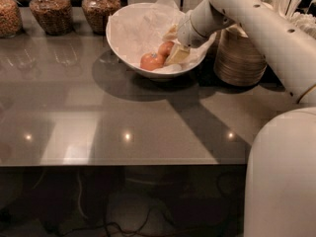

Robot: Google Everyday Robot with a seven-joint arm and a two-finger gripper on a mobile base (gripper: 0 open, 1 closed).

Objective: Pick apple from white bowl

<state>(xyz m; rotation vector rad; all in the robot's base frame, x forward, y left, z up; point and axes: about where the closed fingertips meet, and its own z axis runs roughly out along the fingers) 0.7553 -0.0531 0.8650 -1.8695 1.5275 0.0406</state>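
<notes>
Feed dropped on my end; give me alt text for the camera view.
The tool is inside the white bowl at the rear apple; a front apple lies beside it. The bowl sits on a grey table, with jars behind and stacked beige bowls alongside.

Break-room or canteen counter: the table [123,112] carries glass jars [101,6] of dry foodstuffs and stacked disposable bowls [242,58]. The gripper [177,54] sits inside the white bowl [122,38].

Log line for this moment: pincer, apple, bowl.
pincer: down in white bowl, at apple | apple: in bowl, not lifted | other apple: front-left of it
</notes>
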